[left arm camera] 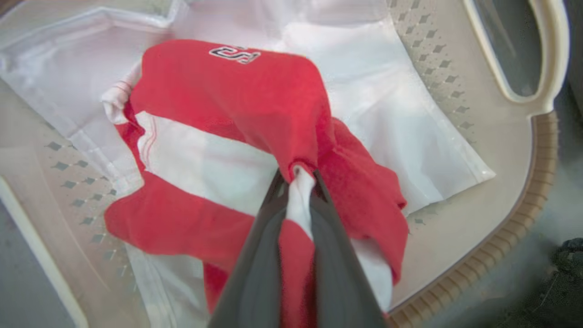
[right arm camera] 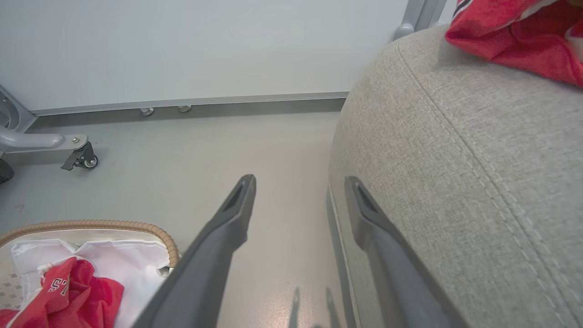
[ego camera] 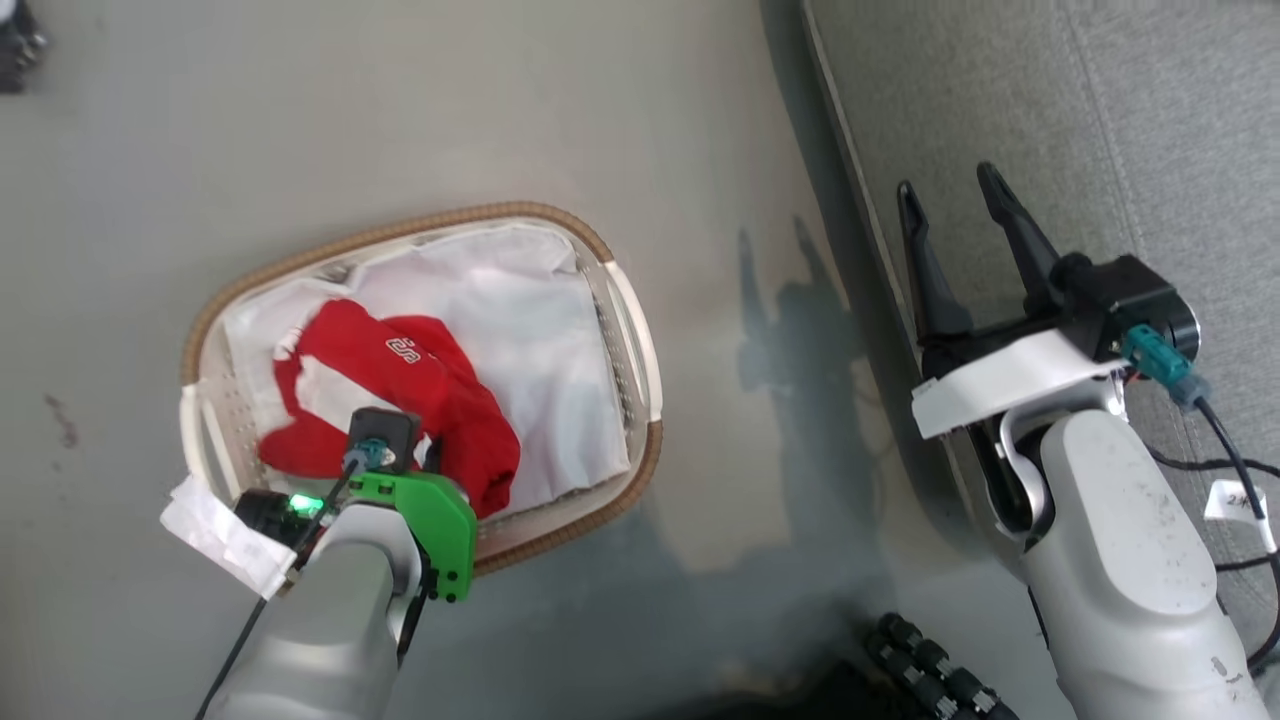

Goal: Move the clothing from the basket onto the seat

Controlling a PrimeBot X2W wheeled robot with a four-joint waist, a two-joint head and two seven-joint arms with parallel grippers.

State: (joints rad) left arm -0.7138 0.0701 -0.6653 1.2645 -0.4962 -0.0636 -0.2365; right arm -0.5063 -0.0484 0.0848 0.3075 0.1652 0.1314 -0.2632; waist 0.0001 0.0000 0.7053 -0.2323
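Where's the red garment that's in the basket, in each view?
Head view: red garment, lower left, inside the basket.
Left wrist view: centre, pinched by the left gripper.
Right wrist view: bottom-left corner.
Shared landmark: the basket's brown rim.

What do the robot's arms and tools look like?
Both forearms are pale grey and rounded. The left tool has a bright green bracket and a glowing green light; the right tool has a white bracket, a teal plug with black cable. Each has two long dark fingers.
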